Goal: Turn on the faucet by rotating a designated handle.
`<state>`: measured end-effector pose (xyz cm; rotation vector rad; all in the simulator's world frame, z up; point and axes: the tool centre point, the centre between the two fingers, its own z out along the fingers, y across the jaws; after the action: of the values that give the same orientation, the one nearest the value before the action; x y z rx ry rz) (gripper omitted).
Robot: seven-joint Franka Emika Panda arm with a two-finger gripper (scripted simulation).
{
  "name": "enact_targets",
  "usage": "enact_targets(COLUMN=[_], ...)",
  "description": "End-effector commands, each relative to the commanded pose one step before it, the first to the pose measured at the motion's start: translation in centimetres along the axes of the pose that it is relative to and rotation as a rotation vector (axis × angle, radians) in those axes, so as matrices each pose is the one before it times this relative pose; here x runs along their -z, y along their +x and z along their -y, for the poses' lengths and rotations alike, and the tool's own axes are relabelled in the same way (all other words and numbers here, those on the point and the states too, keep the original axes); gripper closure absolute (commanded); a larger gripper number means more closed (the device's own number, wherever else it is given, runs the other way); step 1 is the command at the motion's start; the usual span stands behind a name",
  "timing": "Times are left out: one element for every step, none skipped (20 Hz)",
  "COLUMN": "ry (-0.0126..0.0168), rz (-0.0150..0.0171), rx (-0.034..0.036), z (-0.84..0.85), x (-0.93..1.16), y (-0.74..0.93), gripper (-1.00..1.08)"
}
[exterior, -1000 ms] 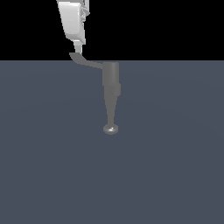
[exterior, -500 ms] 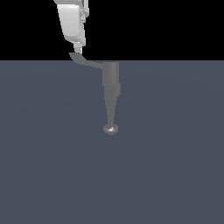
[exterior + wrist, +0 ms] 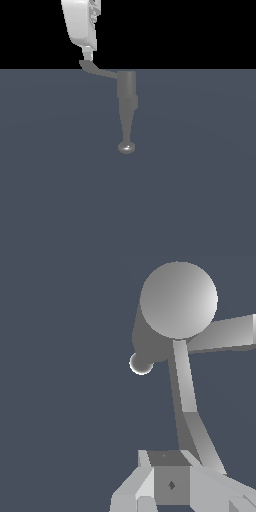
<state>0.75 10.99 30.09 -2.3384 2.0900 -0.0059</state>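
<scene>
The faucet (image 3: 127, 95) stands on the desk (image 3: 50, 175), its handle (image 3: 97, 70) jutting toward the exterior view's left. The gripper (image 3: 88, 54) is at the paddle end; whether its jaws are open I cannot tell. The contact step seems in hand; next, I judge, a sideways push should rotate the handle.

A flat, matte slate-blue surface (image 3: 55, 190) spreads beneath the end effector and fills the lower part of the exterior view. Behind and above the end effector lies a plain black backdrop (image 3: 190, 30), meeting that surface along a straight horizontal edge.
</scene>
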Motion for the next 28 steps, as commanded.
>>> enact_targets(ry=[-0.00691,0.0,0.0,0.0,0.00029,0.0,0.0,0.0,0.0,0.0,0.0,0.0,0.0,0.0,0.00017,0.0,0.0,0.0,0.0,0.0,0.00828,0.0,-0.00069,0.0,-0.00069,0.0,-0.00069,0.0], rz=[-0.00053,0.0,0.0,0.0,0.00003,0.0,0.0,0.0,0.0,0.0,0.0,0.0,0.0,0.0,-0.00013,0.0,0.0,0.0,0.0,0.0,0.00085,0.0,-0.00004,0.0,-0.00005,0.0,-0.00005,0.0], rx=[-0.00047,0.0,0.0,0.0,-0.00039,0.0,0.0,0.0,0.0,0.0,0.0,0.0,0.0,0.0,-0.00044,0.0,0.0,0.0,0.0,0.0,0.00018,0.0,0.0,0.0,0.0,0.0,-0.00001,0.0], z=[-0.877,-0.268,-0.269,-0.269,-0.277,-0.271,-0.271,-0.272,-0.273,-0.273,-0.274,-0.275,-0.275,-0.276,-0.28,-0.278,-0.278,-0.279,-0.28,0.0,0.498,-0.283,-0.263,-0.285,-0.265,-0.287,-0.267,-0.288], x=[-0.224,-0.001,-0.001,-0.001,0.015,-0.001,-0.001,-0.001,-0.001,-0.001,-0.001,0.0,0.0,0.0,0.009,0.0,0.001,0.001,0.002,0.0,0.259,0.007,-0.029,0.007,-0.029,0.007,-0.028,0.007], y=[0.058,0.007,0.007,0.007,0.03,0.007,0.007,0.007,0.007,0.007,0.007,0.007,0.007,0.007,0.026,0.007,0.007,0.007,0.006,0.0,-0.033,0.262,0.262,0.264,0.264,0.266,0.266,0.268], gripper=[1.08,1.08,1.08,1.08,1.08,1.08,1.08,1.08,1.08,1.08,1.08,1.08,1.08,1.08,1.08,1.08,1.08,1.08,1.08,1.08,1.08,1.08,1.08,1.08,1.08,1.08,1.08,1.08])
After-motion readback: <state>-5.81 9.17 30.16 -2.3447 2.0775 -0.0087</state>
